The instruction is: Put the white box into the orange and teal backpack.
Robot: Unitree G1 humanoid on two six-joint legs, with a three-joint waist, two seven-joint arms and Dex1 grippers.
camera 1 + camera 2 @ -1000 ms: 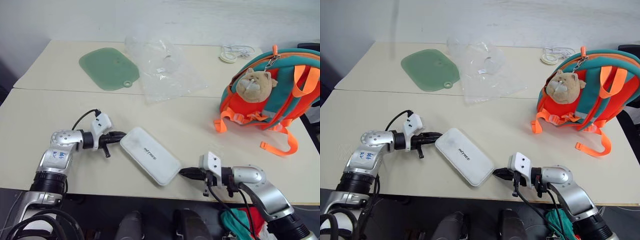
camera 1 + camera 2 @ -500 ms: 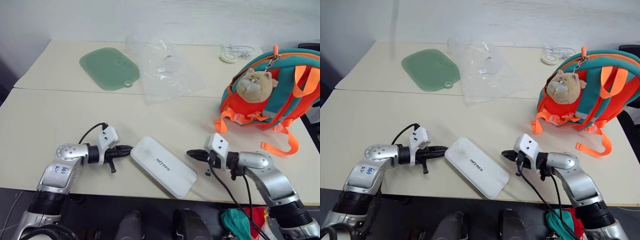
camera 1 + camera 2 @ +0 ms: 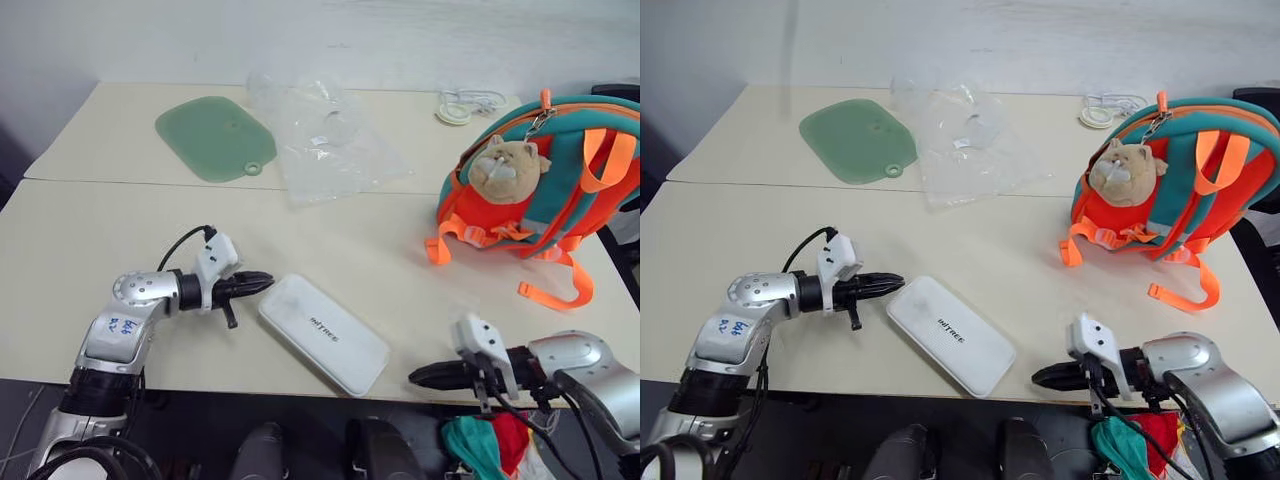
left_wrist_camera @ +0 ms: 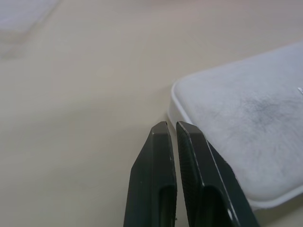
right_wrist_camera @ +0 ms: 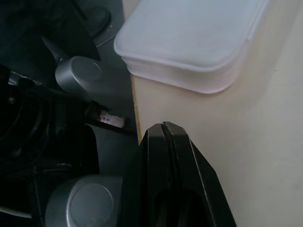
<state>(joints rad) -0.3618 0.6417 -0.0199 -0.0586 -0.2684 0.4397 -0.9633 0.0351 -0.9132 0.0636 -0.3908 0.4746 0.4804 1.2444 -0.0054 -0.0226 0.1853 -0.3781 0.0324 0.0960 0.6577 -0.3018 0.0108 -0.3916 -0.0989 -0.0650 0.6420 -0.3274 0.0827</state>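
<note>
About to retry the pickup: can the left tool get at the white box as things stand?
Probably yes. The left tool, fingers shut, points at the near end of the white box with bare table between them. It would have to open to grip.

Both arms have rounded silver metal segments with black ribbed joints. The left arm carries blue handwritten marks. Each wrist has a white block and a thin black cable. The left end effector (image 3: 262,281) and right end effector (image 3: 420,377) have black, tapered fingers.
</note>
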